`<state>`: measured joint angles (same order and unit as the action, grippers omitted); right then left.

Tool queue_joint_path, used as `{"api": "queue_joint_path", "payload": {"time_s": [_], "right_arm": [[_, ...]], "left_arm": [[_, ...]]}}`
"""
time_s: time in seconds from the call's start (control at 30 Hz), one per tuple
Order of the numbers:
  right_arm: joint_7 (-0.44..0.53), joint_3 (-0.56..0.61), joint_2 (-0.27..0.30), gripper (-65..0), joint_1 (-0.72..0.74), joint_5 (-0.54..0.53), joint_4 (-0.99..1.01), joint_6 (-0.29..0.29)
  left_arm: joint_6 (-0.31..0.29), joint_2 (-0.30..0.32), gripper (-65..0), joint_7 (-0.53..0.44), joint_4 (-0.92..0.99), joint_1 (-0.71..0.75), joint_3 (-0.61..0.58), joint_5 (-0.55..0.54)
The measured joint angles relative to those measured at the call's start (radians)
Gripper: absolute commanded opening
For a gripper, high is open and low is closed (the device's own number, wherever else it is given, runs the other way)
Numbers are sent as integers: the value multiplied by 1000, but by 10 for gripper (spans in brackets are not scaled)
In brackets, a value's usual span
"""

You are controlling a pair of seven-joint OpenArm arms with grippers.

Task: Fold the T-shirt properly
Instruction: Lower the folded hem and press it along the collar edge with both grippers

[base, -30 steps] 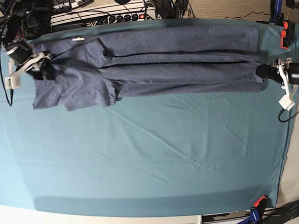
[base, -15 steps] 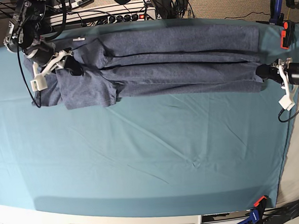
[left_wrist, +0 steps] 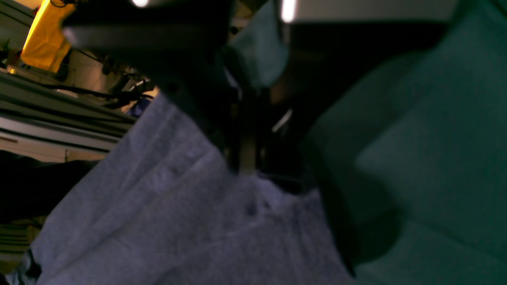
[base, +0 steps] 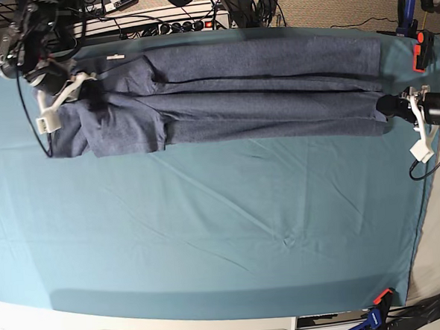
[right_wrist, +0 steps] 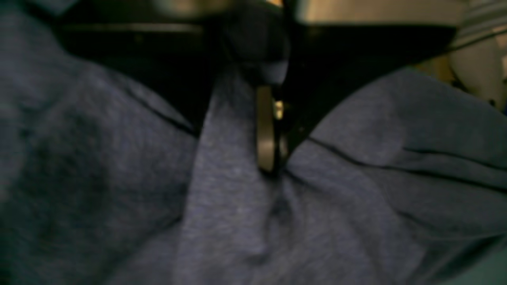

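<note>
The T-shirt [base: 230,93] lay along the table's far edge, long axis left to right, sleeves left. The right gripper [base: 94,100] and left gripper [base: 387,105] each pinched its cloth.

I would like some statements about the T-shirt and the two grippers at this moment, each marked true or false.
1. The T-shirt lies stretched along the far side of the teal table cloth. True.
2. The left gripper hangs open above the cloth. False: it is shut on the T-shirt's edge.
3. The right gripper pinches a raised fold of the fabric. True.
4. White lettering shows on the shirt. False: only plain blue-grey fabric is visible.
5. The shirt is already folded into a small square. False: it is a long band across the table.
</note>
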<state>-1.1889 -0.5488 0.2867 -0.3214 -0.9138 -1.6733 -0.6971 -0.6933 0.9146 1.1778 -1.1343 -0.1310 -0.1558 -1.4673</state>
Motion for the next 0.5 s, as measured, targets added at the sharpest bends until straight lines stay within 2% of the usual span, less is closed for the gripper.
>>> {"api": "queue_joint_path", "payload": {"time_s": [0.1, 0.2, 0.3, 0.5], "right_arm": [[-6, -2, 50, -608, 0, 8, 0, 0], [-29, -2, 75, -609, 0, 4, 0, 0], [-46, -2, 79, -637, 0, 2, 0, 0], [-54, -2, 79, -638, 0, -4, 0, 0]], "left_arm": [[0, 0, -650, 0, 0, 0, 0, 0], [0, 0, -650, 0, 0, 0, 0, 0], [0, 0, -650, 1, 0, 0, 0, 0], [0, 15, -650, 11, -19, 1, 0, -1]]}}
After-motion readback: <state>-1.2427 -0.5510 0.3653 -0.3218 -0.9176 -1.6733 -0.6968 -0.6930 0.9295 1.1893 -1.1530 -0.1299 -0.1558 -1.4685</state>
